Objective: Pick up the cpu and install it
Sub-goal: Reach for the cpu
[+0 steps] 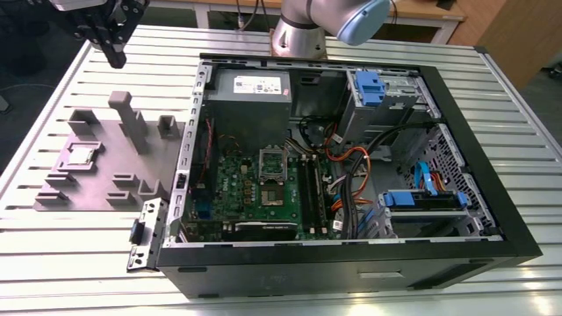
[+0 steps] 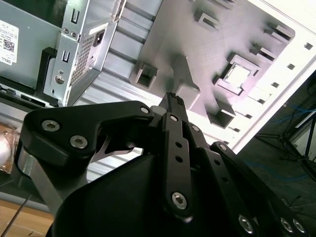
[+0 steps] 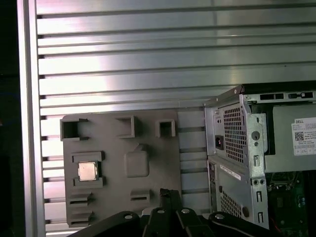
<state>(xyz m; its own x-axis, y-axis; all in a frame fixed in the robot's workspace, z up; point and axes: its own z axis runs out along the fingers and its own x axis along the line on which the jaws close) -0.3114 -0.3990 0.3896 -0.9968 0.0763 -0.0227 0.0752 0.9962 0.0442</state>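
Above the table [image 1: 70, 263] my gripper [image 1: 117, 62] hangs empty, fingers pressed together — the approach, I judge — well apart from the cpu [image 1: 81, 155] lying in a pocket of the grey tray [image 1: 88, 189], so the pick calls for spreading them over it.

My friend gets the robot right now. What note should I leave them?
Gripper: shut, empty, hanging in the air near the grey tray.
Cpu: lying in a tray pocket, not gripped.
Green motherboard: inside the open computer case, beside the tray.
Done: nothing that shows.
Left: picking up the cpu and installing it.
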